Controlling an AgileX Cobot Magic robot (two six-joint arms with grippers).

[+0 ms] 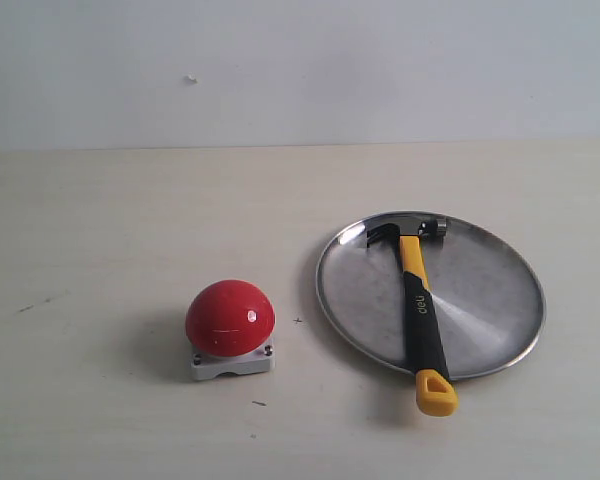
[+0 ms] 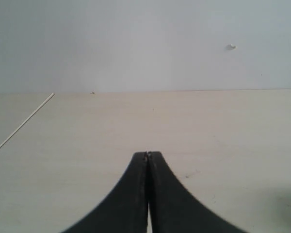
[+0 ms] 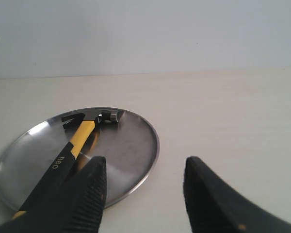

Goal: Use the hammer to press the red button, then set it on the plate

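Observation:
The hammer (image 1: 418,300) lies across the silver plate (image 1: 490,300), dark head at the far rim, yellow handle end hanging over the near rim. The red button (image 1: 230,318) sits on its grey base to the left of the plate, apart from it. Neither gripper shows in the exterior view. In the right wrist view my right gripper (image 3: 144,167) stands open and empty, back from the plate (image 3: 131,145), with the hammer (image 3: 70,150) beyond one finger. In the left wrist view my left gripper (image 2: 148,156) is shut on nothing over bare table.
The pale wooden table (image 1: 100,220) runs back to a plain white wall (image 1: 300,60). A thin seam line (image 2: 22,125) crosses the table in the left wrist view. Small dark specks mark the tabletop near the button.

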